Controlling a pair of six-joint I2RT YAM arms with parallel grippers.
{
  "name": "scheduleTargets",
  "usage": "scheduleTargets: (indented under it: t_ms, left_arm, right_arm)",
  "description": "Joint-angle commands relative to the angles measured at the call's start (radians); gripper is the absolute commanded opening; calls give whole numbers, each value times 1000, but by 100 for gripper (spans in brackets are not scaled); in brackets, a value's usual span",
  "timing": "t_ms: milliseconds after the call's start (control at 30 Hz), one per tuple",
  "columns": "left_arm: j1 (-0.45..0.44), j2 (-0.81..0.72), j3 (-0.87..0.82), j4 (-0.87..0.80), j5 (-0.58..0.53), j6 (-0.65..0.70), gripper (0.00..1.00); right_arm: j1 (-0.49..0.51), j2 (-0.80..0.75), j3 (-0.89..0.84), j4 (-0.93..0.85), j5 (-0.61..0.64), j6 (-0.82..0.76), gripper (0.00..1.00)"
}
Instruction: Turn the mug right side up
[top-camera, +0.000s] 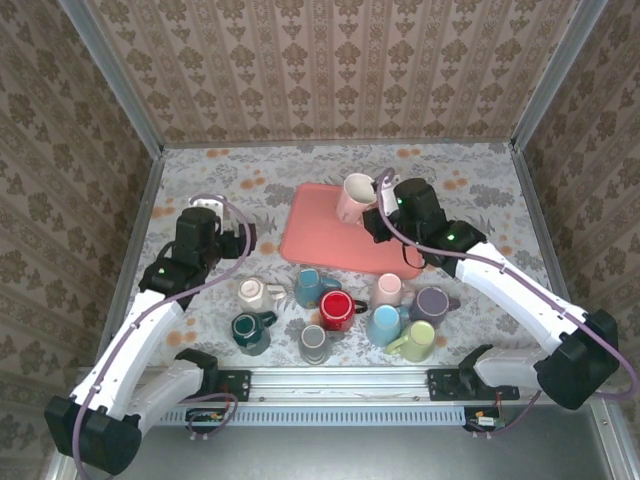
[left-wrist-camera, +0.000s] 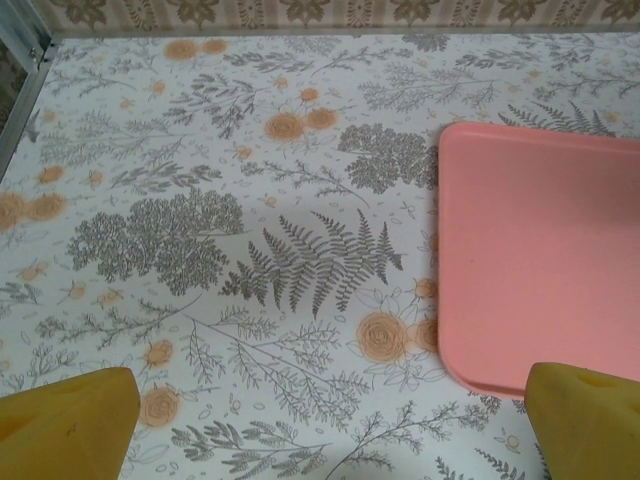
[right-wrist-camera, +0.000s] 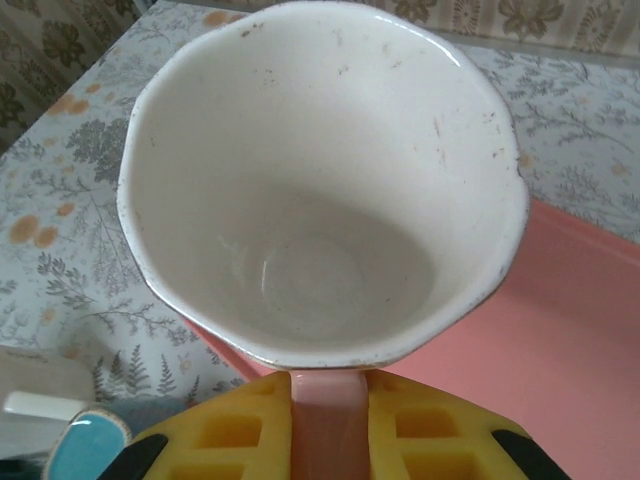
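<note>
Pink mug (top-camera: 355, 197), handle pinched in the right gripper (right-wrist-camera: 328, 425), is at the far edge of the tray (top-camera: 320, 240); left gripper (left-wrist-camera: 330, 420) gapes empty; other mugs (top-camera: 335, 310) crowd the near edge of the bench (top-camera: 200, 180).

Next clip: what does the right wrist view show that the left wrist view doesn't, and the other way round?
Right wrist, not left wrist: the pink mug, its white inside facing the camera and its handle pinched in the right gripper. Left wrist, not right wrist: the left gripper, jaws wide open, holding nothing. Both: the pink tray and the floral table cover.
</note>
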Motion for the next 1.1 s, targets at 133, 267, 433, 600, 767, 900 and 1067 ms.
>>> scheduleTargets:
  t_ms: [133, 267, 433, 600, 767, 900, 1067]
  left_arm:
    - [9, -41, -44, 55, -100, -73, 100]
    - [8, -66, -50, 62, -126, -82, 100]
    - [-6, -53, -52, 76, -128, -84, 100]
    - [-30, -58, -60, 98, -130, -67, 100]
    - [-49, -59, -61, 104, -147, -50, 100]
    - [-60, -58, -64, 109, -154, -42, 100]
    - [-66, -59, -66, 114, -165, -29, 100]
  right_arm:
    - [54, 114, -10, 303, 118, -184, 0]
    - [73, 238, 24, 371, 124, -264, 0]
    - [76, 406, 92, 430, 141, -267, 0]
    - [82, 570, 212, 438, 208, -240, 0]
    - [83, 687, 306, 460, 268, -236, 0]
    - [83, 759, 373, 461, 278, -234, 0]
    - [85, 839, 478, 395, 253, -210, 0]
